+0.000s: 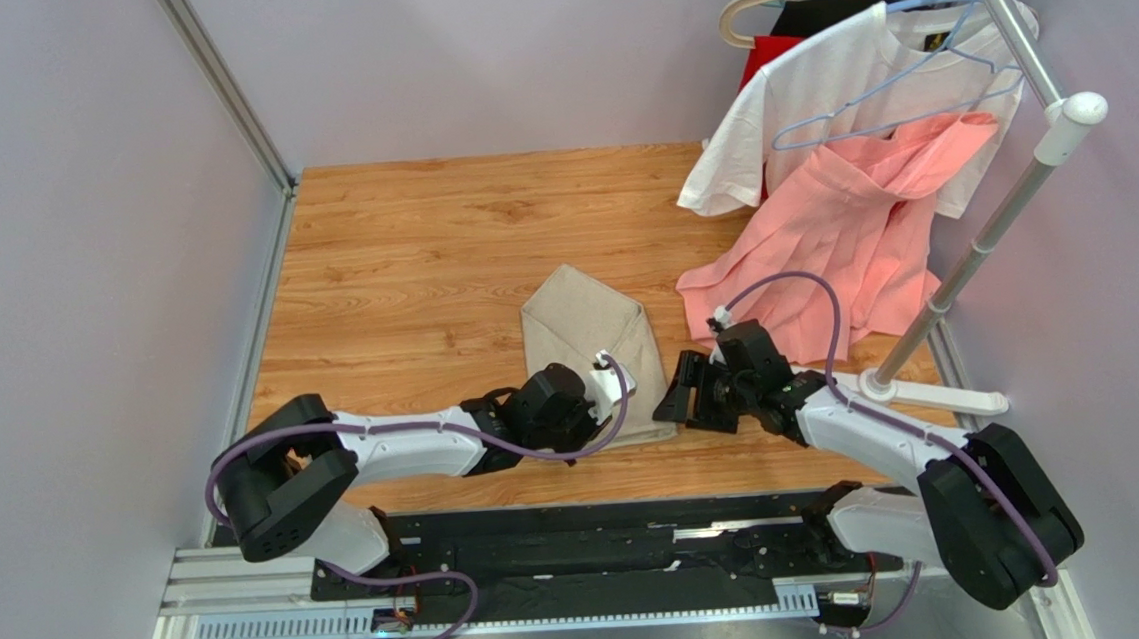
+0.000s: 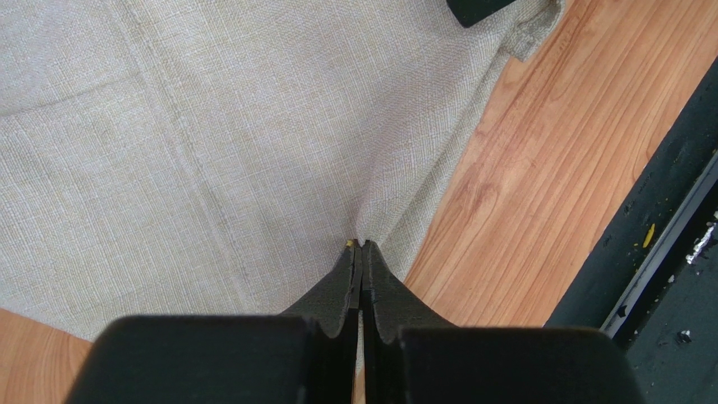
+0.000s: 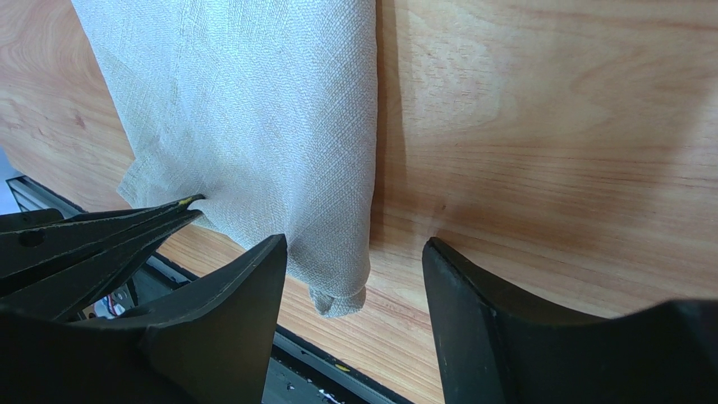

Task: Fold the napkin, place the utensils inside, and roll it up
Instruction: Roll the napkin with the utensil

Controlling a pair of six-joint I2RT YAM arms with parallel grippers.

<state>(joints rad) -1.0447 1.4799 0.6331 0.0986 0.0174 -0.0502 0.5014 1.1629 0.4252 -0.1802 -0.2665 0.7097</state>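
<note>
The beige napkin (image 1: 589, 330) lies folded on the wooden table (image 1: 407, 271), narrowing to a point at the far side. My left gripper (image 1: 622, 393) is shut on the napkin's near edge; in the left wrist view the cloth (image 2: 211, 151) puckers at the gripper's closed tips (image 2: 361, 245). My right gripper (image 1: 681, 401) is open just right of it. In the right wrist view the napkin's near right corner (image 3: 341, 296) hangs between the right gripper's spread fingers (image 3: 354, 244), and the left gripper's fingers (image 3: 160, 220) pinch the cloth beside them. The utensils are out of view.
A salmon-pink garment (image 1: 840, 226) and a white T-shirt (image 1: 830, 83) hang from a rack (image 1: 977, 246) at the back right, the pink hem reaching the table. The rack's base (image 1: 927, 392) sits beside my right arm. A black rail (image 1: 591, 544) runs along the near edge.
</note>
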